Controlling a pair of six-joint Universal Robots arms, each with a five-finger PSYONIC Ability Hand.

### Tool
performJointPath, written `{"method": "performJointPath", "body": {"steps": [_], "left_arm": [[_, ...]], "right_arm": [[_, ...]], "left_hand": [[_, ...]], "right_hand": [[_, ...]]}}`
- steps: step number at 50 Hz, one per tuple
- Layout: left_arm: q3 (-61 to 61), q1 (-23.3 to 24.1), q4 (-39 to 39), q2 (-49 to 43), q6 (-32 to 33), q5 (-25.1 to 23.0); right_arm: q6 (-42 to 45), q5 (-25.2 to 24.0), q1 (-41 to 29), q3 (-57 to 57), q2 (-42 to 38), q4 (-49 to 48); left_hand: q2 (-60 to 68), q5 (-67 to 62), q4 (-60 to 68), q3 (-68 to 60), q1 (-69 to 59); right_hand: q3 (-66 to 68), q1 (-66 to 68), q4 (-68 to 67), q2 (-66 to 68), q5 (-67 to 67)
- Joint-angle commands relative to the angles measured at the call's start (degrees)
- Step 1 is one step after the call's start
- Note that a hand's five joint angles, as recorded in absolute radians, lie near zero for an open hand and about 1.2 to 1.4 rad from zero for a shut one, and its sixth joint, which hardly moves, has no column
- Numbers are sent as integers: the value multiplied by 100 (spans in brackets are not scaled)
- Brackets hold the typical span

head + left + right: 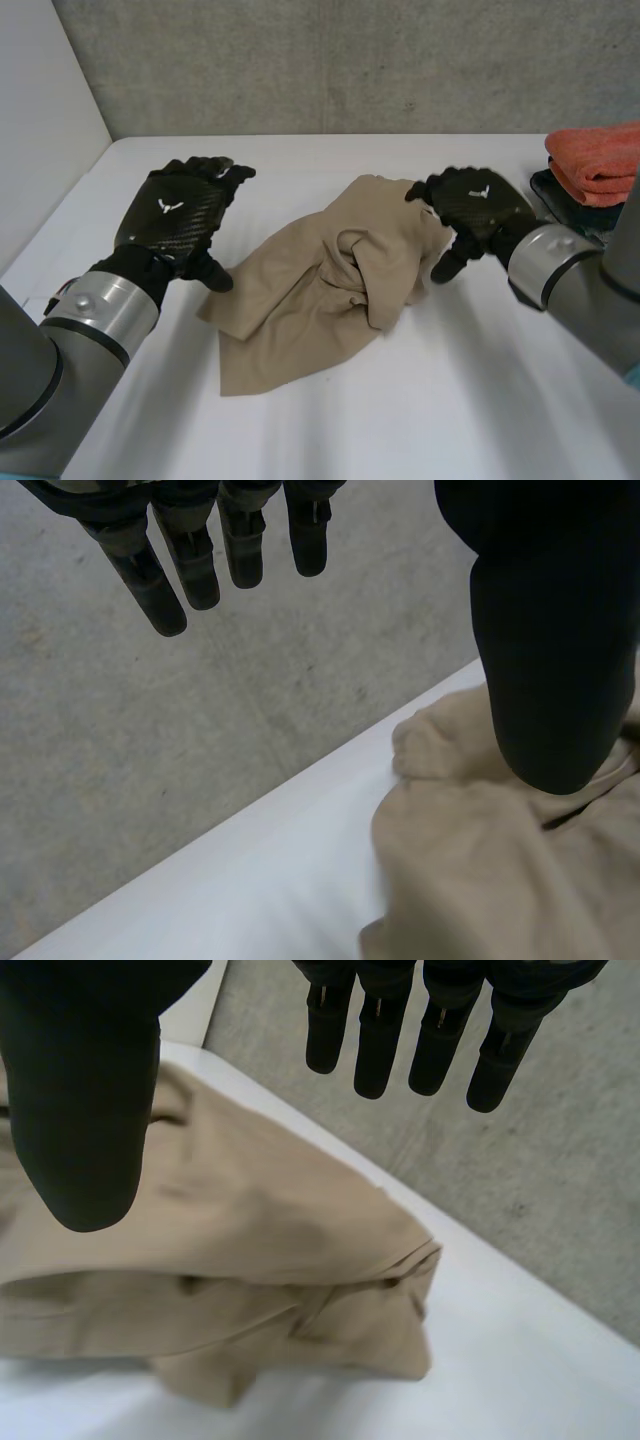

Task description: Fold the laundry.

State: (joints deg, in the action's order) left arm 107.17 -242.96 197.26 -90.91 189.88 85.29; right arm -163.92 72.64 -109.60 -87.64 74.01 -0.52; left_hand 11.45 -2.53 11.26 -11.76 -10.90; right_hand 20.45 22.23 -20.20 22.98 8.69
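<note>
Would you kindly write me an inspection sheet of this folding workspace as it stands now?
Surface: white table, no stains seen.
Job's things: crumpled beige cloth, unfolded, bunched near its middle, lying mid-table.
Clutter: folded orange towel on a dark flat object at the table's far right.
Hands: left hand open beside the cloth's left edge, holding nothing; right hand open over the cloth's far right corner, holding nothing.
Cables: nothing seen.
Surroundings: grey concrete wall behind the table; white panel at its left.
</note>
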Motion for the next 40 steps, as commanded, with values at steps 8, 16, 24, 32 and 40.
{"method": "performJointPath", "body": {"steps": [8,16,24,32,40], "left_arm": [[-1531,1461,-645,-751,-953,901],[-3209,2191,-1084,-2483,-1085,1771],[-5055,2578,-1831,-3960,-1103,2387],[-6487,2754,-2682,-5102,-1050,2492],[-6779,2754,-2869,-5385,-849,2790]], "right_arm": [[1169,-471,632,2118,-1591,333],[1952,-690,729,3595,-2891,351],[2040,-1147,527,4562,-3982,69],[2189,-1244,202,5019,-4694,-159],[2216,-727,44,5187,-4993,-449]], "left_hand": [[-145,253,-126,176,90],[-145,253,-126,176,90],[-145,253,-126,176,90],[-145,253,-126,176,90],[3663,-3555,3683,-3633,-3718]], "right_hand": [[-271,-449,245,-523,-94],[-271,-449,246,-524,-95],[-255,-432,229,-507,-78],[-171,-348,145,-423,6],[2024,1846,-2050,1772,2200]]}}
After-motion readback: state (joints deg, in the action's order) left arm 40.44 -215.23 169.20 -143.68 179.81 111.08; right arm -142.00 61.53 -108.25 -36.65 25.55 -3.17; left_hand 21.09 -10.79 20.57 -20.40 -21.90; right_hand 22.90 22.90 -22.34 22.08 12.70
